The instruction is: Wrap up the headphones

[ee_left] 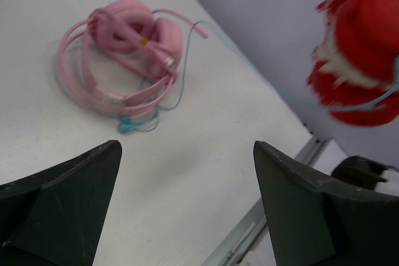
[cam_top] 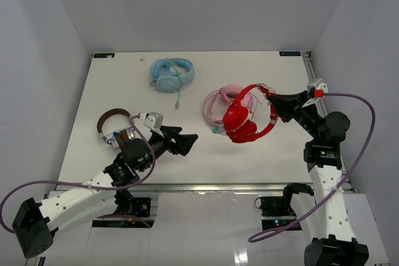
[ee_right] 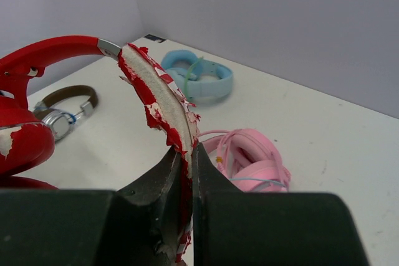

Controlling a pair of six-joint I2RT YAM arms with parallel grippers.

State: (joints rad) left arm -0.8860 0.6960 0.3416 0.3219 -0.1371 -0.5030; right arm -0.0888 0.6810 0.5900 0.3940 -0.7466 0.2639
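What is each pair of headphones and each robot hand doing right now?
red headphones, held up off the table by the headband, padding flaking.
right gripper, shut on the red headphones' headband.
left gripper, open and empty.
pink headphones, lying on the table, cable coiled around them.
light-blue headphones, lying on the table's far side.
brown headphones, lying on the table near the left arm.

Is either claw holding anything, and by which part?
The right gripper pinches the red headphones by the headband, at its flaking padding. The left gripper is open and empty.
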